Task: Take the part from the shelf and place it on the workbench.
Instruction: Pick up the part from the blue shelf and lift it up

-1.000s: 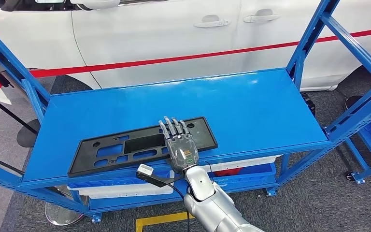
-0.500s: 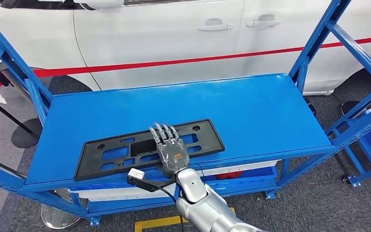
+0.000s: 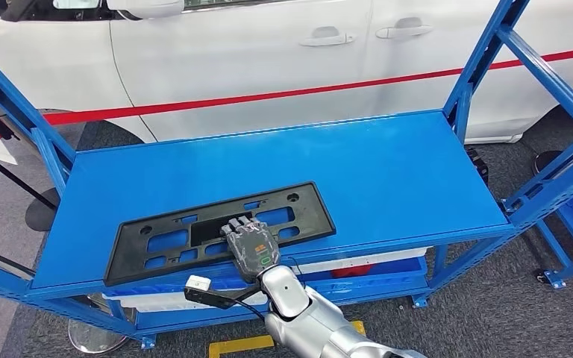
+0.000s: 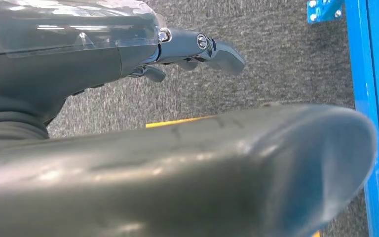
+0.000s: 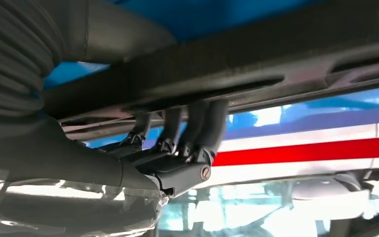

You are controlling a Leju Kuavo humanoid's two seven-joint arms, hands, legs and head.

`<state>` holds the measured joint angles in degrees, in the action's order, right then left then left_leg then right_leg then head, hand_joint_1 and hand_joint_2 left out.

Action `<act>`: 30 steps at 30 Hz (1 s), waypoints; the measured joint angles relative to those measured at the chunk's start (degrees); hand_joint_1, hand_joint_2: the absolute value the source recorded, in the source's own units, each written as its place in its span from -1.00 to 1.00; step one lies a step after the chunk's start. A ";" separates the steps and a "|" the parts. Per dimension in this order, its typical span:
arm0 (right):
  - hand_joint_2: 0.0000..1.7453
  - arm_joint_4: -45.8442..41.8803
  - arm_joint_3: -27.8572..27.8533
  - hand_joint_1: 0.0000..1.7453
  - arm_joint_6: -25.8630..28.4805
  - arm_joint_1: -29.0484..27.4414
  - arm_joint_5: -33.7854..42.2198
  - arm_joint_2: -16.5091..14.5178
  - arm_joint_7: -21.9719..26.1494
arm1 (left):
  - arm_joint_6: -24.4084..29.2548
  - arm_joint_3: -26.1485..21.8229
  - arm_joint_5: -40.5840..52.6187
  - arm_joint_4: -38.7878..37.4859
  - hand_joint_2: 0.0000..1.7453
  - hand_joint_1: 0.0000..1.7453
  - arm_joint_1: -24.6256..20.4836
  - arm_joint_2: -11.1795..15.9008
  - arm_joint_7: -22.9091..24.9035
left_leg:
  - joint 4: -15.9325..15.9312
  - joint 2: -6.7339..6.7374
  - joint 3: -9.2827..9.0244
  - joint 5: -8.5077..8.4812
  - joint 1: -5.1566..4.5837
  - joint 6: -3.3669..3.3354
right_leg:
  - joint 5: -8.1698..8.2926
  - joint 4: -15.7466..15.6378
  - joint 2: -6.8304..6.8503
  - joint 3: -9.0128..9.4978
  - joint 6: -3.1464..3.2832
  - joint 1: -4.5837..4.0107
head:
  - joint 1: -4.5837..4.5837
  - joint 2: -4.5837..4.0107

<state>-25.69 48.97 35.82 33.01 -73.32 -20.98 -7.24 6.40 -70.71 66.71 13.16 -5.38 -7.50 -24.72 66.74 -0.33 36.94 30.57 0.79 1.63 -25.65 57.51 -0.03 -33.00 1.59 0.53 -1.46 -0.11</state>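
right hand point(image 3: 250, 247): I see fingers hooked through a slot in the black licence plate frame point(image 3: 194, 231), gripping it
frame: flat on blue shelf point(image 3: 388, 164), 7 o'clock side
left hand point(image 4: 197, 47): holds nothing, fingers loosely apart over grey carpet

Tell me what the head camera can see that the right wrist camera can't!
Only the head view shows the whole black part lying flat on the blue shelf, with the white car's doors behind. Only the right wrist view shows the fingers hooked through a slot in the part, from close up. Both show the right hand on the part, blue shelf, and the red barrier tape in front of the car.
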 joint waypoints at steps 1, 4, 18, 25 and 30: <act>1.00 0.42 0.37 0.83 -0.10 0.15 0.03 -0.02 -0.14 | 0.00 0.00 0.00 -0.01 -1.00 -1.00 0.04 0.00 0.05 | 3.82 0.00 1.86 1.50 0.05 0.16 | -0.03 0.01 0.04 0.01 0.08 -0.04 | -0.01 0.00; 1.00 1.60 1.12 0.86 -0.22 0.72 0.00 -0.01 -0.67 | 0.00 0.00 0.01 -0.06 -1.00 -1.00 0.17 0.00 0.10 | 5.12 0.01 2.80 0.04 0.08 0.22 | -0.21 0.05 0.00 0.27 0.09 -0.12 | 0.00 0.00; 1.00 2.61 -1.88 1.00 1.99 2.38 0.34 0.61 1.59 | 0.28 -0.21 -1.61 -0.07 -1.00 -1.00 0.16 -0.03 0.08 | -9.84 0.33 -3.98 -6.16 -0.14 -3.15 | -8.41 16.71 -0.19 -7.09 -2.88 -0.17 | 0.23 0.00; 1.00 -16.96 -13.70 1.00 1.34 -2.09 19.82 2.57 17.48 | 1.42 -1.98 -4.71 -0.11 -1.00 -1.00 0.39 -0.50 -0.02 | -9.32 0.06 -3.94 -5.93 -0.50 -1.99 | -0.60 0.27 -0.12 0.60 -1.42 -0.74 | 0.19 0.00; 1.00 -41.54 -18.20 1.00 -3.89 -6.06 31.62 6.26 18.33 | 2.27 -3.61 -5.94 -0.11 -1.00 -1.00 0.76 -0.51 0.24 | -2.09 0.06 -0.56 -1.19 -0.09 -0.58 | -0.04 -0.41 0.24 0.45 -0.17 -0.18 | -0.01 0.00</act>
<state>-67.23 30.77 31.93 26.94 -41.71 -14.71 11.09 8.67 -74.31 60.77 13.05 -4.62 -8.01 -24.48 64.65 -0.26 36.38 29.38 0.70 1.05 -25.69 57.10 0.20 -32.55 1.42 0.35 -1.46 -0.11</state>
